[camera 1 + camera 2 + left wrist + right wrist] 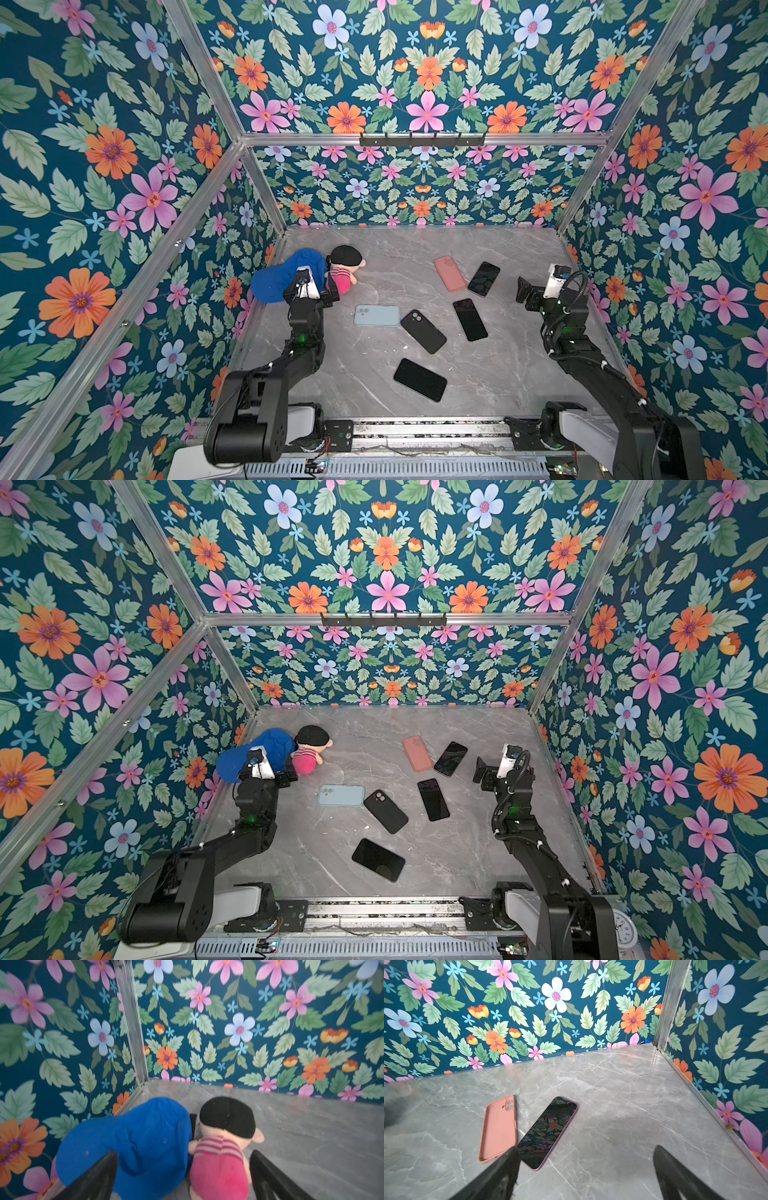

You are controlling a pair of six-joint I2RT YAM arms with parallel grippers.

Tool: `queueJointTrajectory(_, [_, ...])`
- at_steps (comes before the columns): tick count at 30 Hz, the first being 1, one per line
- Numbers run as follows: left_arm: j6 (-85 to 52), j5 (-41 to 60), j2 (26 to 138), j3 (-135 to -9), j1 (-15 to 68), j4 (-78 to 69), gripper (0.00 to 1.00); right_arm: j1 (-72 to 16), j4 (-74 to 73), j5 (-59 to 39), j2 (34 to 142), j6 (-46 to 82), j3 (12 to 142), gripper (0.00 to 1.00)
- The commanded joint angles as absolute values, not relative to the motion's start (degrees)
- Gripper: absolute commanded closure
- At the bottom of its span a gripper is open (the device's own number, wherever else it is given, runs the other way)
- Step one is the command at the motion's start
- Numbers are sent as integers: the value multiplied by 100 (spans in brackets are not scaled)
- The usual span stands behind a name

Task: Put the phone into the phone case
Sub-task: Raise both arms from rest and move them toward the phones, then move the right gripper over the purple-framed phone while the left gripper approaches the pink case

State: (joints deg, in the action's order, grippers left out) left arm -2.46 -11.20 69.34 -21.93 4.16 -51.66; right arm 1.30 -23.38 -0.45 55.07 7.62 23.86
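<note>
L end effector (184, 1153), R end effector (586, 1148): both w/ jaws apart, empty.
Pink case (450, 273) just beside phone (483, 278) on worktop (478, 374), 9 o'clock of R end effector.

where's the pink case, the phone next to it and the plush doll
pink case (499, 1128), right wrist view, its inner back
phone (548, 1132), right wrist view, middle of dark screen
plush doll (220, 1165), left wrist view, pink body
</note>
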Motion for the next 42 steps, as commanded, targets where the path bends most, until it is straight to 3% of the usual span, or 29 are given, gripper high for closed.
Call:
queueJointTrajectory(1, [-939,-1560,6569,-2988,580,-2778,0,98,-1001,13,4785,1441,2555,1])
queueJointTrajectory(5, [-1632,-1586,6760,-3979,999,-1154,0,2,15,-43,4310,2199,2888,1])
queueJointTrajectory(12, [-1730,-1554,7446,-5160,2093,-56,0,-894,1898,-192,5310,2061,4368,1])
queueJointTrajectory(18, [-1886,-909,7762,-5566,2276,105,0,-1611,2433,100,5928,1929,5040,1])
queueJointTrajectory(33, [-1999,130,8689,-6220,2424,223,0,-1720,2817,87,7162,1926,5757,1])
queueJointTrajectory(42, [-2071,443,9217,-6616,2518,183,0,-2541,3862,1043,7322,1917,7079,1])
